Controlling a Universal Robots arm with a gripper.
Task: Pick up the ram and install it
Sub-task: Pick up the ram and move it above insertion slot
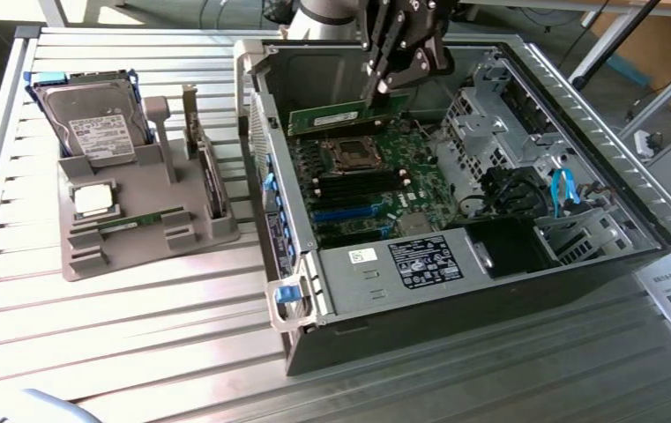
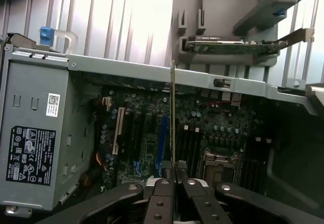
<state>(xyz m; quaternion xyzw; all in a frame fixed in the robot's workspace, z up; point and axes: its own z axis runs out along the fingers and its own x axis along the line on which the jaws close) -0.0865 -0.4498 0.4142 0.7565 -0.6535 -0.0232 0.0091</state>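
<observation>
Exterior view: the jaws are clamped on the ram [image 1: 329, 117], gripping it near the end toward the exterior view's right; the green stick hangs level, on its long edge, inside the open case [image 1: 453, 326], above the far part of the board [image 1: 365, 189] and just beyond the socket [image 1: 351, 157]; whether it touches the board cannot be told. The case lies on its side on the slatted bench [image 1: 135, 335]; in it are the board, a labelled power supply [image 1: 418, 260] at the near end and a blue cable [image 1: 564, 189] toward the exterior view's right. Beside the case, on the exterior view's left, stands a grey holder [image 1: 135, 251]; it carries a hard drive [image 1: 94, 123] leaning at its far end, a small square chip [image 1: 92, 198] lying flat, a second stick [image 1: 141, 218] in a near slot and a card [image 1: 208, 172] on edge along the side nearest the case.

Wrist view: the ram [image 2: 173, 112] is seen edge-on as a thin line running straight out from between the jaws, which pinch its near end; beneath it lies the board [image 2: 142, 133] with its slots, the socket [image 2: 218, 165] to one side and the power supply [image 2: 35, 133] to the other; beyond the case rim [image 2: 126, 67] the holder [image 2: 217, 11] sits on the bench [image 2: 101, 16], with the card [image 2: 233, 46] in it.
</observation>
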